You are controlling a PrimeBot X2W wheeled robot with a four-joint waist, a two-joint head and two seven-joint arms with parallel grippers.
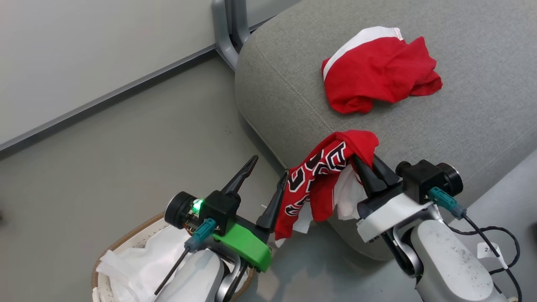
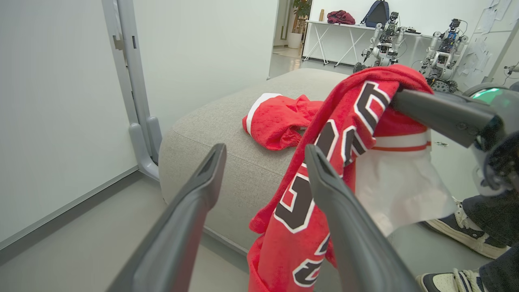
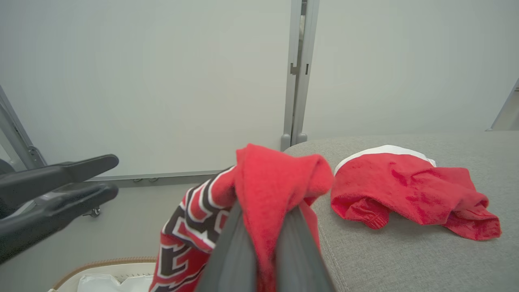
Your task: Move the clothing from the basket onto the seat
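- My right claw (image 1: pixel 367 165) is clamped on a jersey (image 1: pixel 323 176), with the red cloth bunched over both fingertips.
- That grip sits right at the seat's (image 1: pixel 293 54) near edge, with the jersey's top held up above the cushion. The rest hangs down off the seat's side.
- The hanging part shows black-and-white lettering, with a white panel behind it.
- My left claw (image 1: pixel 270 165) is spread wide and holds nothing.
- It hovers off the seat, over the floor, just beside the hanging jersey.
- One of its fingers is very close to the cloth, and I cannot tell whether it touches.
- A second jersey (image 1: pixel 377 77) lies crumpled on top of the seat, well in from the edge and apart from the one I hold. A white band shows along its far side.
- The basket (image 1: pixel 126 239) stands on the floor, off the seat's corner and under my left arm.
- A white liner (image 1: pixel 138 264) lies rumpled inside it.
- A person's shoes (image 2: pixel 466 231) are on the floor near the seat.
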